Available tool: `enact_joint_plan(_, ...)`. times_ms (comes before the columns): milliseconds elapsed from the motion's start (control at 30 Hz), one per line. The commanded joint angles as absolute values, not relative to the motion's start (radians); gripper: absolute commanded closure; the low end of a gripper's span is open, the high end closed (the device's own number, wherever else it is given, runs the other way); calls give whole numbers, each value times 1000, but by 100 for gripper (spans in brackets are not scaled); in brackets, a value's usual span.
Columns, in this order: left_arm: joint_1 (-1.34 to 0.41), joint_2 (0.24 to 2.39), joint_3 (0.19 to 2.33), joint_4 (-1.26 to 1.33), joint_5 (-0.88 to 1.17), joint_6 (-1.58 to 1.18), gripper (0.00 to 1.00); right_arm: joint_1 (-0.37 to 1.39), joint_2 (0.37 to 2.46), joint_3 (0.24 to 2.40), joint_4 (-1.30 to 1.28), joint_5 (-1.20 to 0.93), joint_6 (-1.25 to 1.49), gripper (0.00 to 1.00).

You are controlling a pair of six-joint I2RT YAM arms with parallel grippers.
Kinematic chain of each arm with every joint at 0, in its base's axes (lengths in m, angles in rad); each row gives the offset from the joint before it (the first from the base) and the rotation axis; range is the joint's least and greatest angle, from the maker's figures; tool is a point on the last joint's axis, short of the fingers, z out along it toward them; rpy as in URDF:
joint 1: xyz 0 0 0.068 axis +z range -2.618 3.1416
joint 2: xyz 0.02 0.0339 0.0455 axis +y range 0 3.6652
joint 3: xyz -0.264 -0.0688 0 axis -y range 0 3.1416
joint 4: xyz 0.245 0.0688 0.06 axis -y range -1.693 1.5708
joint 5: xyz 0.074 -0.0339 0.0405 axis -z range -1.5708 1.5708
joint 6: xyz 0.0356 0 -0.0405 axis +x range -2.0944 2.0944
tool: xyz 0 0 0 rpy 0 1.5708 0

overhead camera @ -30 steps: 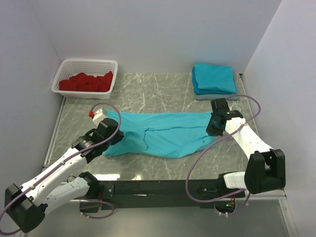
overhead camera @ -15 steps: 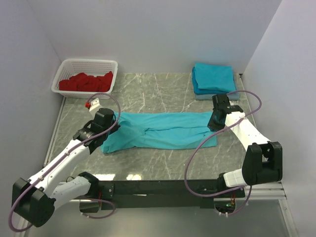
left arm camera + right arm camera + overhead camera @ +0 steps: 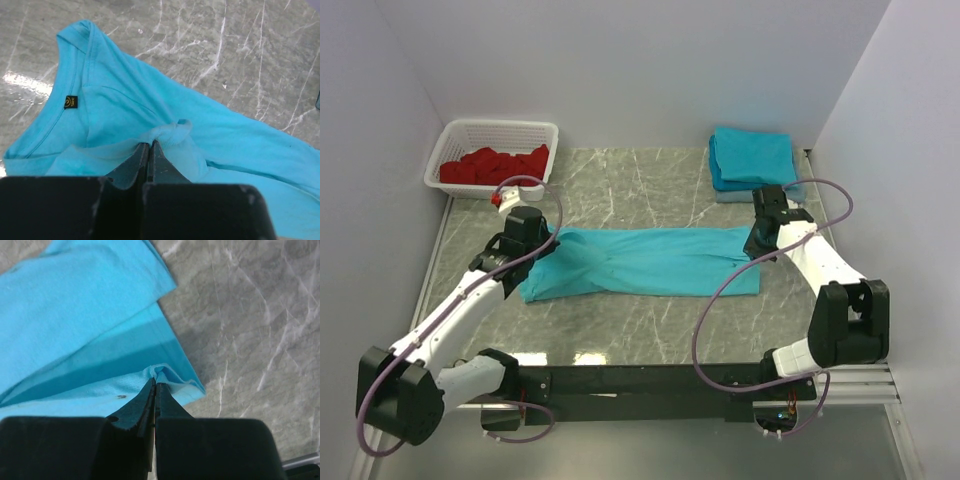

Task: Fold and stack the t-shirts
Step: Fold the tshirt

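A turquoise t-shirt (image 3: 645,262) lies stretched in a long band across the middle of the grey marbled surface (image 3: 650,190), folded lengthwise so that it runs from the left arm to the right arm. The left gripper (image 3: 150,146) is closed tight on a bunched pinch of the fabric at the shirt's left end – its two dark fingers meet with only cloth between them. Just beyond the pinch, the left wrist view shows the collar (image 3: 55,112) curving along the near left edge, with a small dark label (image 3: 71,102) inside it. The right gripper (image 3: 155,382) is likewise clamped on a small fold at the shirt's right end, close to a corner where two layers of fabric lie one over the other. At the far right corner of the surface sits a neat pile of folded t-shirts (image 3: 752,158) in the same turquoise, apart from the stretched one. At the far left stands a white basket (image 3: 542,128) holding red cloth (image 3: 495,165) – well away from the right arm
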State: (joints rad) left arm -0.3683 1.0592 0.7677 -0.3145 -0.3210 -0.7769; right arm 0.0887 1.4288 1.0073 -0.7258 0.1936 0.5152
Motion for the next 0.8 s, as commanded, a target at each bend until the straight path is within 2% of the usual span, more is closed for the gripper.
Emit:
enact_joint_plan(0, -339, 1106, 790, -212, -244, -735, 100, 74, 1465, 1065, -680, 213, 515, 99)
enact_joint_plan(233, -299, 1282, 776, -54, -231, -681, 100, 64, 1551, 1091, -623, 219, 531, 96)
enact_joint_plan(333, -244, 1405, 811, -64, -235, -709, 99, 61, 1589, 1117, -614, 230, 543, 74)
enact_joint_plan(367, -210, 1431, 827, -78, -230, -738, 94, 61, 1600, 1126, -615, 233, 548, 55)
enact_joint_plan(400, -200, 1462, 854, -90, -224, -748, 82, 60, 1600, 1137, -614, 236, 548, 47)
enact_joint_plan(467, -190, 1463, 876, -97, -225, -752, 71, 63, 1589, 1150, -611, 241, 537, 32)
enact_joint_plan(500, -190, 1451, 882, -97, -227, -747, 53, 63, 1583, 1154, -611, 248, 537, 30)
enact_joint_plan(567, -190, 1437, 896, -112, -218, -747, 29, 66, 1559, 1155, -598, 242, 526, 25)
enact_joint_plan(700, -190, 1404, 904, -129, -164, -753, 9, 92, 1534, 1128, -558, 177, 497, 21)
enact_joint_plan(767, -190, 1393, 891, -136, -120, -764, 7, 107, 1539, 1126, -548, 160, 474, 21)
